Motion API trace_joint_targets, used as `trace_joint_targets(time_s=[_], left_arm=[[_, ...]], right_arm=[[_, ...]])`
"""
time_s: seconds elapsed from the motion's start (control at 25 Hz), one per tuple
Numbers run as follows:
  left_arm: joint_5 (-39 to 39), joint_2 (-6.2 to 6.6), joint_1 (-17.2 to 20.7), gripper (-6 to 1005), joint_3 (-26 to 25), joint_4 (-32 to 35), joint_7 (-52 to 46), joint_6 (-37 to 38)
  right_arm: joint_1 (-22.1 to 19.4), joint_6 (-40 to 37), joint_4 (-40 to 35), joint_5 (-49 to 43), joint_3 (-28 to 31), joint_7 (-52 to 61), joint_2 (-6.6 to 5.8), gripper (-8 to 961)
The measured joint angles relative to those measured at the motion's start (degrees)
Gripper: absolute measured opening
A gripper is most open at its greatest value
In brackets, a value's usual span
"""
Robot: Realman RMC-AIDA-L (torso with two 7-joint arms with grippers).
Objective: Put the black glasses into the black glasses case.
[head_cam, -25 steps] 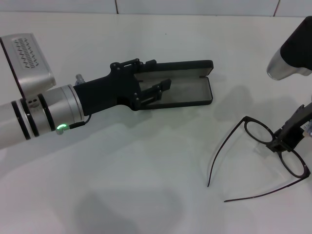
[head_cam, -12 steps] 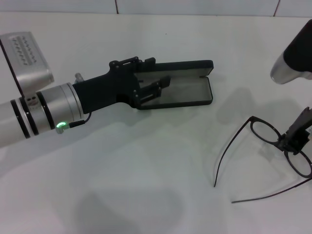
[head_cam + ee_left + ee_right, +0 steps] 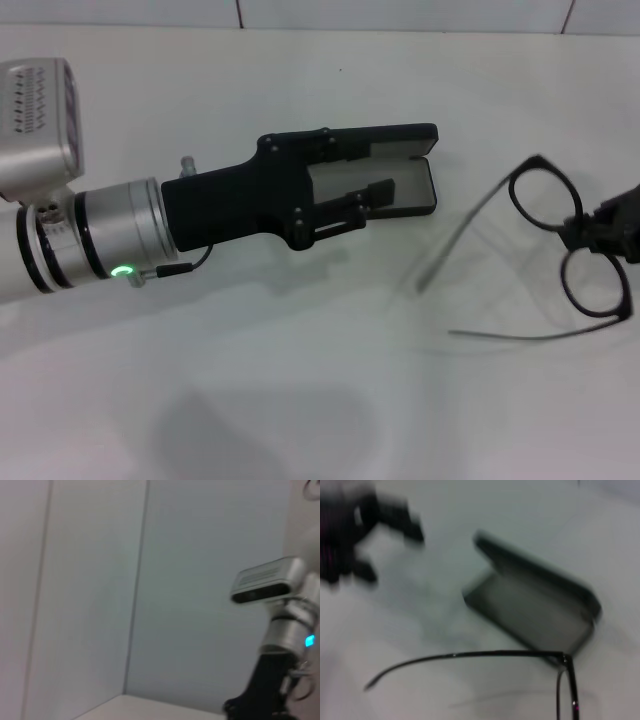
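The black glasses case (image 3: 405, 172) lies open on the white table, grey lining up, lid raised at the back. My left gripper (image 3: 365, 170) is open over the case's left end, with one finger (image 3: 372, 194) above the lining. My right gripper (image 3: 602, 232) at the far right edge is shut on the black glasses (image 3: 543, 195) at the bridge and holds them above the table, with the temple arms pointing left. The right wrist view shows the open case (image 3: 535, 605), one temple arm (image 3: 470, 655) and the blurred left gripper (image 3: 350, 540).
The white table (image 3: 300, 380) has bare surface in front of the case and between the case and the glasses. A tiled wall runs along the far edge. The left wrist view shows the wall, my right arm (image 3: 285, 630) and a strip of the table.
My right gripper has lifted the glasses off the table and turned them, so the lenses are now higher and farther back. My left gripper has moved right, farther over the open case.
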Motion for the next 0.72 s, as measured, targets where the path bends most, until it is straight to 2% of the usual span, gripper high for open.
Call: trace_joint_targets(time_s=[0.16, 0.24, 0.32, 0.4, 0.52, 0.72], left_arm=[[-0.01, -0.16, -0.34, 581, 0.15, -0.02, 0.07, 1.76], [-0.29, -0.24, -0.83, 580, 0.05, -0.32, 0.09, 1.65], [-0.46, -0.33, -1.30, 580, -0.04, -0.65, 0.09, 1.40], [-0.61, -0.46, -1.58, 580, -0.01, -0.70, 0.09, 1.37], [-0.69, -0.73, -2.51, 580, 0.05, -1.27, 0.29, 1.43], [-2.38, -0.95, -5.03, 580, 1.26, -3.83, 0.60, 1.84]], right_arm=[[1.80, -0.19, 16.72, 10.36, 9.61, -13.90, -0.81, 88], [4.14, -1.30, 26.93, 13.16, 12.73, -19.51, -2.30, 88], [6.60, -2.17, 35.53, 14.10, 13.86, -22.52, -4.06, 88], [8.70, -2.58, 42.07, 14.11, 14.03, -24.37, -5.32, 88], [9.96, -2.94, 45.82, 13.59, 13.66, -25.61, -5.53, 87], [10.27, -4.86, 45.97, 12.89, 12.23, -25.73, -4.38, 87]])
